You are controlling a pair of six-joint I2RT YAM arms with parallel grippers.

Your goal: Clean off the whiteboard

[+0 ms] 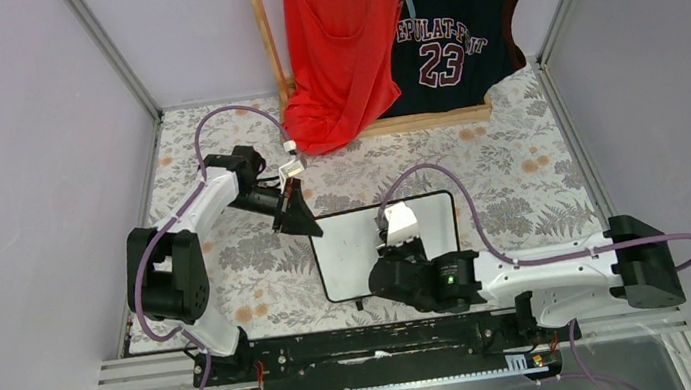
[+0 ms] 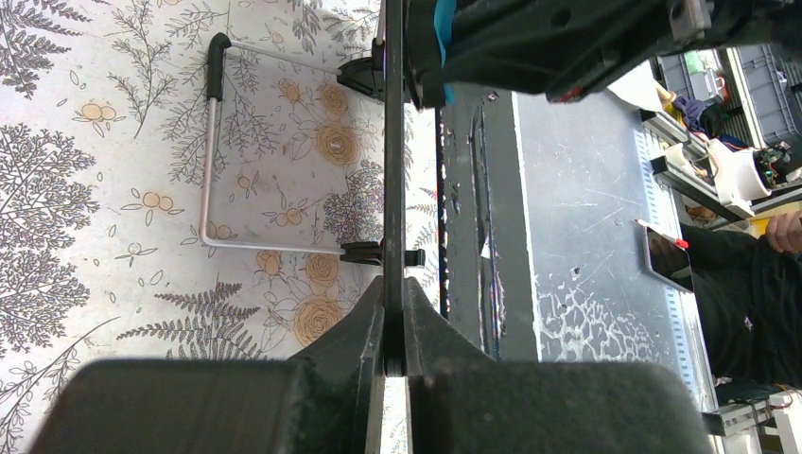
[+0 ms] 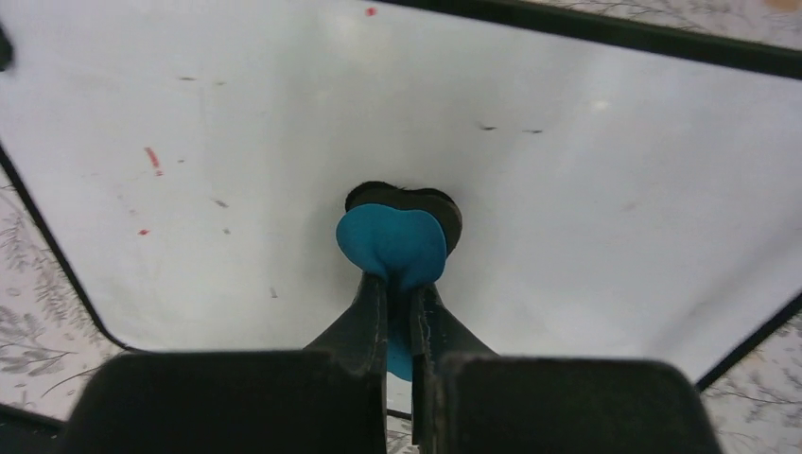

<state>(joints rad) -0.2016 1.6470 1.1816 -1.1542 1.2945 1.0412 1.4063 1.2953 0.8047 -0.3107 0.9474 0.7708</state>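
The whiteboard, white with a thin black frame, sits mid-table on the floral cloth. My left gripper is shut on its far left corner. In the left wrist view the board shows edge-on as a thin black line pinched by the left gripper, with its wire prop behind. My right gripper is shut on a blue eraser that presses against the whiteboard. A few small red specks show on the white surface. In the top view the right gripper hangs over the board's right half.
A wooden rack at the back holds a red top and a dark jersey numbered 23. Purple cables loop over both arms. A black rail runs along the near edge.
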